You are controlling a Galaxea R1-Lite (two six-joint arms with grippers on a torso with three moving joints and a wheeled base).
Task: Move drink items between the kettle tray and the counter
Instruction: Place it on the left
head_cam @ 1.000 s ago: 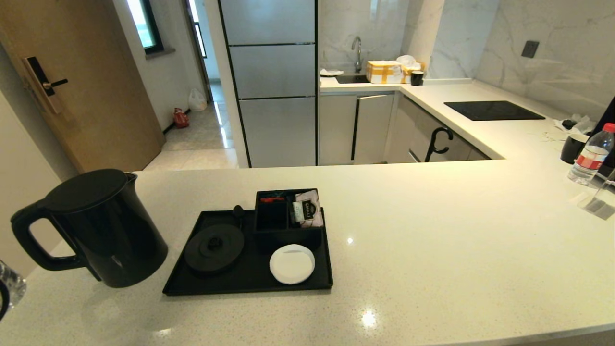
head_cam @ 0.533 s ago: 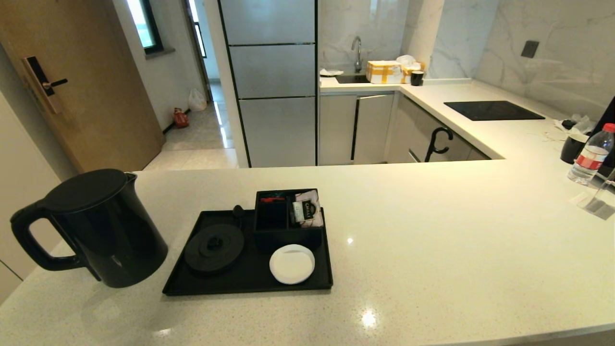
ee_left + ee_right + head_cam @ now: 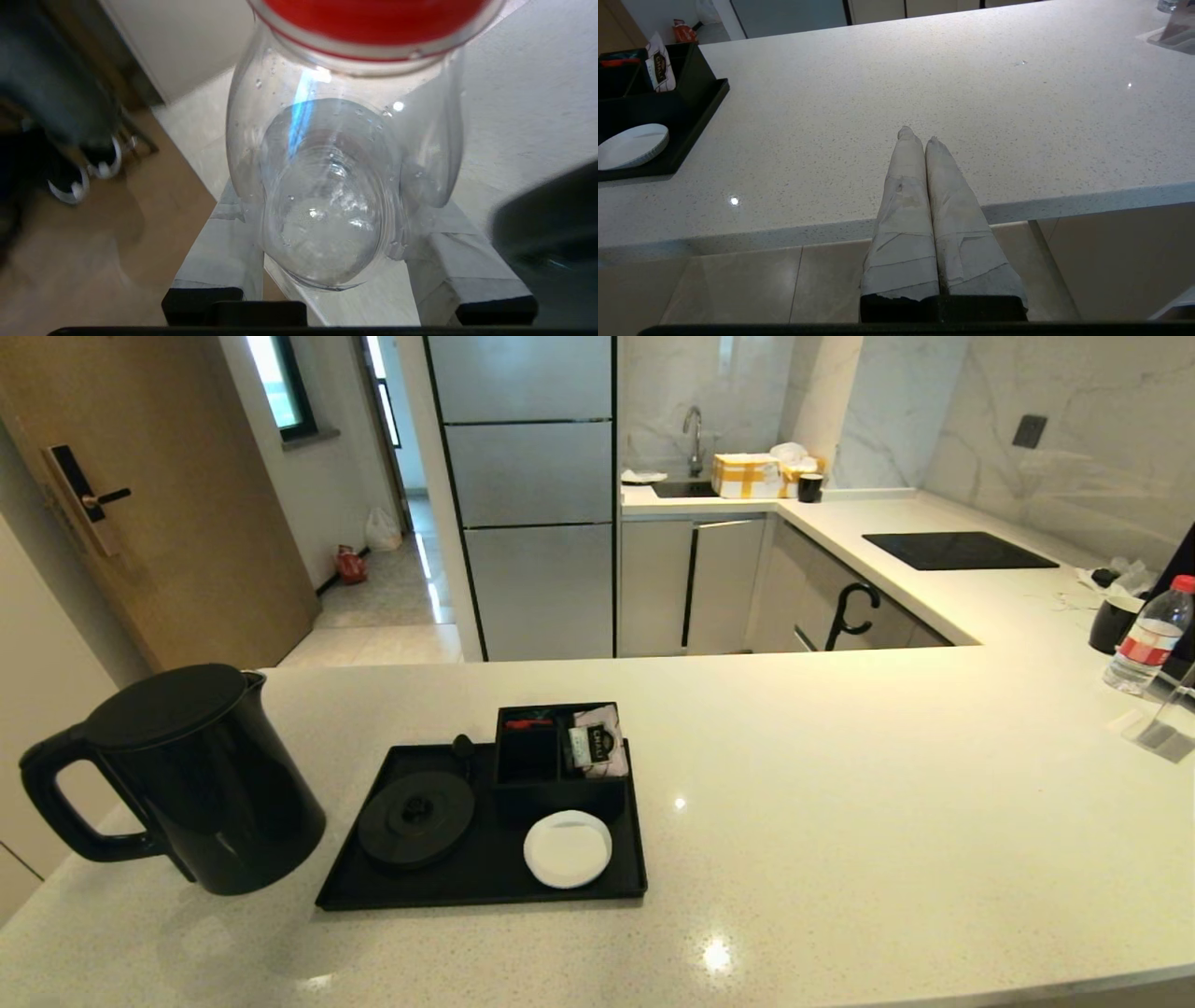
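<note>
Bottle pinched in my left gripper (image 3: 334, 261), off the counter (image 3: 840, 784).

My taped fingers (image 3: 224, 252) clamp the clear red-capped bottle (image 3: 336, 186) on both sides, seemingly above the floor by the counter's edge. The kettle (image 3: 187, 775) stands left of the tray (image 3: 485, 887). My right gripper (image 3: 920, 135) rests pressed together before the counter's near edge.

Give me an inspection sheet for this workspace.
Surface: off-white speckled stone counter.
Job's things: tall black electric kettle on counter, left of shallow black tray; round kettle base and white coaster bare; pinkish tea sachet in divided black box; red-capped water bottle on counter, far right.
Clutter: black mug beside that bottle.
Grippers: left gripper shut on another clear red-capped bottle; right gripper shut, empty, at counter's near edge.
Cables: nothing seen.
Surroundings: steel fridge, black glass hob, wooden door.
</note>
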